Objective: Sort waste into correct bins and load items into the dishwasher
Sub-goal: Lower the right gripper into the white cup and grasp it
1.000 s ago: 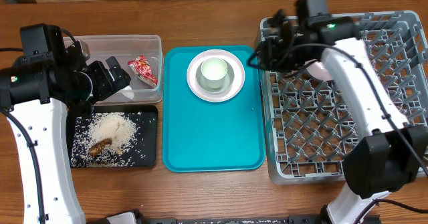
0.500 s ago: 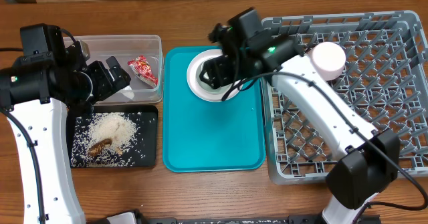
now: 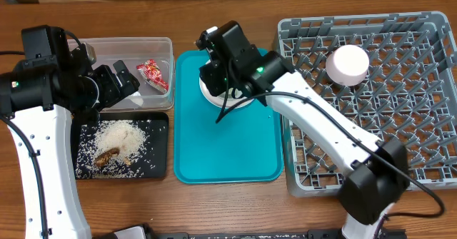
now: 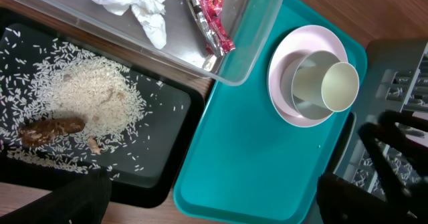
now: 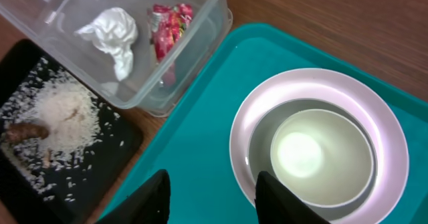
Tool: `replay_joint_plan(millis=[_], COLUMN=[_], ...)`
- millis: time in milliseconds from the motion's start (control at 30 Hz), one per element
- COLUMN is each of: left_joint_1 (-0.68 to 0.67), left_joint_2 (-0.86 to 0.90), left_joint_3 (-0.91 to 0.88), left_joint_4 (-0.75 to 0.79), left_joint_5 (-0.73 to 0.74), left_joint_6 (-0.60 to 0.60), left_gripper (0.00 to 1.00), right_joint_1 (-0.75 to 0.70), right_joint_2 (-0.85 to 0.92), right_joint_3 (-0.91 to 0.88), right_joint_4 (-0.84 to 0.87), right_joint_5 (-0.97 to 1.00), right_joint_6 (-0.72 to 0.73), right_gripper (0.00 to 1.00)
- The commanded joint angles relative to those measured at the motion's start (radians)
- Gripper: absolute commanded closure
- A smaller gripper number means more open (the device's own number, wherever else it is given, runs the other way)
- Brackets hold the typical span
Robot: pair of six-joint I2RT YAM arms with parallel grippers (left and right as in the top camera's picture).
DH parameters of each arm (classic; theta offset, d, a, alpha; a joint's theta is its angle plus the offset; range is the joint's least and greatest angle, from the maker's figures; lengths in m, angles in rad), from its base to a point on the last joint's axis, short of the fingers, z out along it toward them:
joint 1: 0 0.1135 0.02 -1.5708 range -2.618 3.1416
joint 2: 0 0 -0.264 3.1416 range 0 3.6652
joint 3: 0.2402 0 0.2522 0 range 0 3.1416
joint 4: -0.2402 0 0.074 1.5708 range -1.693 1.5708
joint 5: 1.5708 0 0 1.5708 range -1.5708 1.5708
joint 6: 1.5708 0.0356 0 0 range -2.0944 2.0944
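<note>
Right wrist view: right hand (image 5: pixel 212 197), fingers spread and empty, hangs just short of the cup (image 5: pixel 321 154) on the plate (image 5: pixel 244 127) near the table's far edge, presumably lined up to grip its rim for the rack (image 3: pixel 428 125).

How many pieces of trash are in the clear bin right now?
2. In the clear bin a crumpled white tissue lies beside a red wrapper. No view shows the whole bin, so more may be hidden.
</note>
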Motion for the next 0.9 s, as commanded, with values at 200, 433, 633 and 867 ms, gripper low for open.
replay_joint_plan(millis=[200,433,633,867], left_joint_1=[-0.003,-0.003,-0.003,-0.003], left_joint_2=[-0.006,-0.006,-0.006,-0.006], left_joint_3=[0.010,0.010,0.010,0.010], left_joint_4=[0.001,0.001,0.001,0.001], left_joint_5=[0.008,0.008,0.008,0.008], left_joint_6=[-0.003,-0.003,-0.003,-0.003], left_gripper=[0.00,0.00,0.00,0.00], right_joint_1=[-0.001,-0.001,-0.001,-0.001], right_joint_2=[0.153,0.182,0.182,0.182], right_joint_3=[0.014,0.014,0.014,0.014], right_joint_4=[0.027,0.036,0.066,0.085], right_joint_5=[0.029,0.082,0.084,0.085], right_joint_6=[0.001,0.001,0.001,0.001], right_gripper=[0.61,0.61,0.61,0.61])
